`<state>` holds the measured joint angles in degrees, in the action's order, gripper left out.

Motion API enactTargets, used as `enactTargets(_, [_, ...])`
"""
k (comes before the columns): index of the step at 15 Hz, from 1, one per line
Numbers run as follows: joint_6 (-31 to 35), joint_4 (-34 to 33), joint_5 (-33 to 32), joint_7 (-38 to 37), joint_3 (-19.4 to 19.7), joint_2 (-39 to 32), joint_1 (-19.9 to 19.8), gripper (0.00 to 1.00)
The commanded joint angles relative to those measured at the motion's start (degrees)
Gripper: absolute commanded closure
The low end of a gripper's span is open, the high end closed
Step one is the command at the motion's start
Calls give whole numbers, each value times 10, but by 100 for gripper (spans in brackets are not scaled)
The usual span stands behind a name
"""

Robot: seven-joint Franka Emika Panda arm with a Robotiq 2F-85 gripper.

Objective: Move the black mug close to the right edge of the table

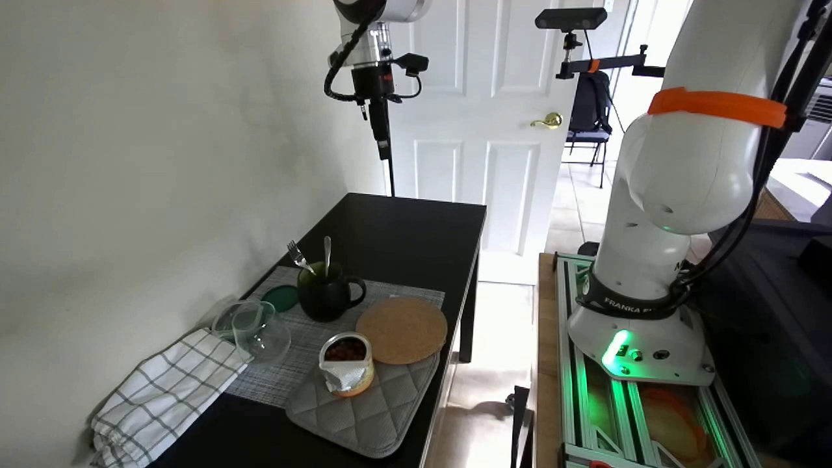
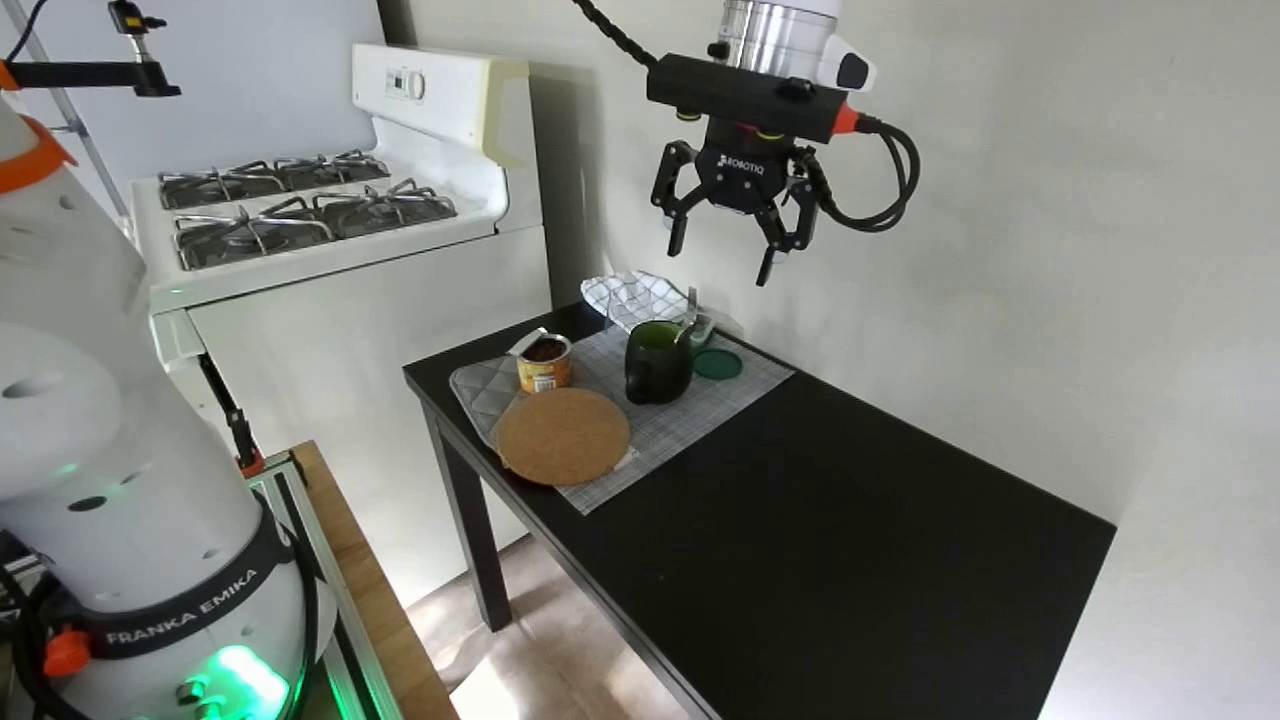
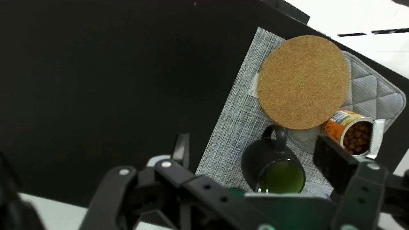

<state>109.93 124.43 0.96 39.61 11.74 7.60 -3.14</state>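
Observation:
The black mug [image 1: 323, 298] stands upright on the grey woven mat, with a fork and a spoon in it and a green inside. It also shows in an exterior view [image 2: 655, 375] and in the wrist view [image 3: 255, 161], where its lower rim is hidden by the gripper body. The table [image 1: 406, 227] has a bare glossy black part beside the mat, seen in an exterior view [image 2: 850, 560] and the wrist view [image 3: 127, 80]. My gripper [image 2: 722, 260] is open and empty, high above the table. In the wrist view the mug lies between the spread fingers [image 3: 257, 155].
A cork disc [image 1: 403, 330], an open can [image 1: 348, 364] and a grey quilted pad [image 1: 364, 422] are by the mug. Clear plastic containers [image 1: 263, 335], a green lid [image 1: 281, 298] and a checked cloth [image 1: 166, 393] lie along the wall. A stove [image 2: 350, 300] stands past the table's end.

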Motion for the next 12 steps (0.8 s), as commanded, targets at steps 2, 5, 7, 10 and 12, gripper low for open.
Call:
enactTargets(2, [64,68,-17,-68,-49,21,12,0])
enactTargets(5, [107,128,-27,-134,-97,34,39,0])
enactTargets(7, [130,156,-40,-188,-126,32,55,0])
enactTargets(10, [161,192,-58,-246,-147,21,64,0])
enactTargets(12, [196,217,-55,-253,-147,16,66,0])
